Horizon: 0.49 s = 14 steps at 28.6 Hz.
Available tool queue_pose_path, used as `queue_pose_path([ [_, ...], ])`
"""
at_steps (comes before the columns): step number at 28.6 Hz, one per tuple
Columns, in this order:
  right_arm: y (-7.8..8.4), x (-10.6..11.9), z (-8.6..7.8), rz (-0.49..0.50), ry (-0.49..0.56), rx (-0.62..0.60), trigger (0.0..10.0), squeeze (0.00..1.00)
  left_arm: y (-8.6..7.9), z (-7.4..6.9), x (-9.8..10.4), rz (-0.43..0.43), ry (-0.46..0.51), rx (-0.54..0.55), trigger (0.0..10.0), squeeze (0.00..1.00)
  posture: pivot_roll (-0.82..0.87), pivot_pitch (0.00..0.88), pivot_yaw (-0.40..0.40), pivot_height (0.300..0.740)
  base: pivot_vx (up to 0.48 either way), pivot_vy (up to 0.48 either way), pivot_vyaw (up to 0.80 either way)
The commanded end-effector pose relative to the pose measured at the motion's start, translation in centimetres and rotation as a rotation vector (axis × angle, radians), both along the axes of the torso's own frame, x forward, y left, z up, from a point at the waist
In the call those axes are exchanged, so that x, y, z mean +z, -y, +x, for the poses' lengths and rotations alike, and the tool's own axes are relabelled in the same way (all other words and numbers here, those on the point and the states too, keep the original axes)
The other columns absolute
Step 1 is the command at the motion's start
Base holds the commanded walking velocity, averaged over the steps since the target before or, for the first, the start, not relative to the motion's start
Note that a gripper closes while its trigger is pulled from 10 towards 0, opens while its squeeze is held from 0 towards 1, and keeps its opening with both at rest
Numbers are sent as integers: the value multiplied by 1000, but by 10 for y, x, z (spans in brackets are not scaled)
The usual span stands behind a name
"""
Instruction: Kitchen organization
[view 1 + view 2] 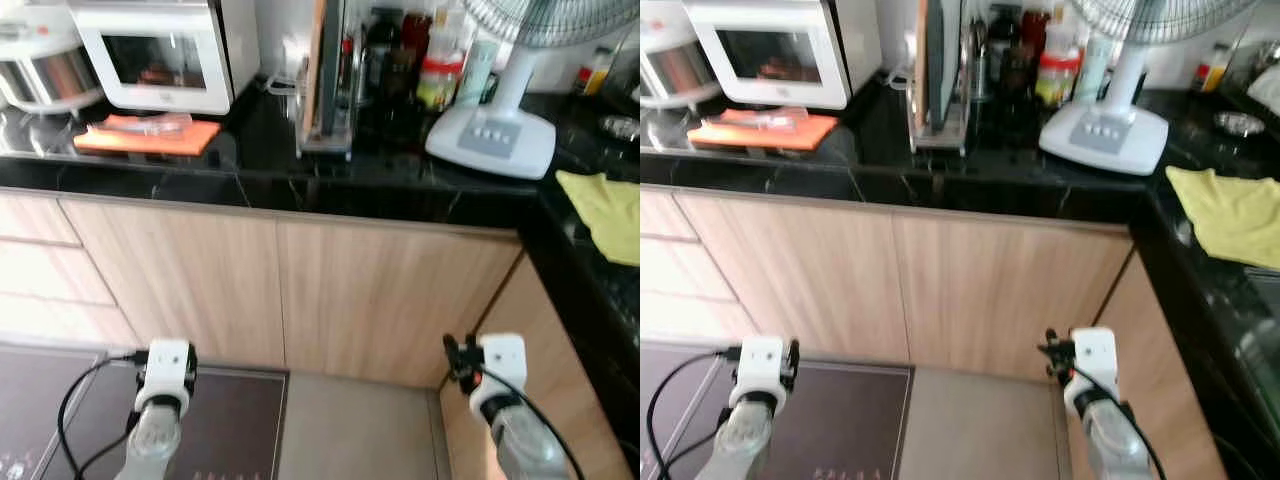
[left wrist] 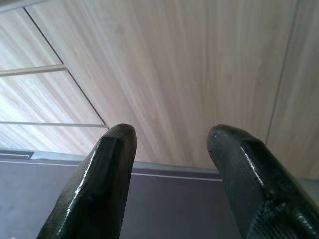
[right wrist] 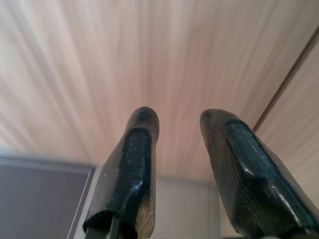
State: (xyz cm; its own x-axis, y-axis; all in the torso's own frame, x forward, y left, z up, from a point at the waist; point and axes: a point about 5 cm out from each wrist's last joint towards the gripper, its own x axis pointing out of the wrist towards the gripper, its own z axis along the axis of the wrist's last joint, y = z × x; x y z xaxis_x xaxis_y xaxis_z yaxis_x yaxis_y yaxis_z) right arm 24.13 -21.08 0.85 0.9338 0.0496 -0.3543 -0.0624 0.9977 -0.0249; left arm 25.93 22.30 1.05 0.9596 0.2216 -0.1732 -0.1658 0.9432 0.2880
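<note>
- Black worktop [image 1: 300,170] above light wood cabinet doors [image 1: 330,290]; L-shaped, continuing along the right side.
- On worktop, far left: rice cooker [image 1: 40,65], white microwave [image 1: 160,50] beside it, orange board [image 1: 150,135] in front of microwave.
- Centre: upright rack [image 1: 325,80] with boards, bottles [image 1: 420,55] just beside.
- Right: white fan [image 1: 500,110]; yellow cloth [image 1: 605,210] on the right-hand run.
- Left gripper [image 2: 169,144]: low, near cabinet doors, above dark floor mat [image 1: 230,420]; jaws apart, holding nothing.
- Right gripper [image 3: 179,124]: low, near cabinet corner; jaws apart, holding nothing.
</note>
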Motion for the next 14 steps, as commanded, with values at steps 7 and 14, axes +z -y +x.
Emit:
queue_pose_path([
  [7, 0, -35, -17, -40, -149, 2, 10000, 0, -1, 1, -2, -10, -13, 8, 10000, 0, -98, 0, 1, 740, 0, 480, 0],
  [14, -5, -51, -27, -33, -223, -2, 10000, 0, 0, 1, -3, -11, -21, -1, 10000, 0, -95, 0, 6, 740, 0, 480, 0],
])
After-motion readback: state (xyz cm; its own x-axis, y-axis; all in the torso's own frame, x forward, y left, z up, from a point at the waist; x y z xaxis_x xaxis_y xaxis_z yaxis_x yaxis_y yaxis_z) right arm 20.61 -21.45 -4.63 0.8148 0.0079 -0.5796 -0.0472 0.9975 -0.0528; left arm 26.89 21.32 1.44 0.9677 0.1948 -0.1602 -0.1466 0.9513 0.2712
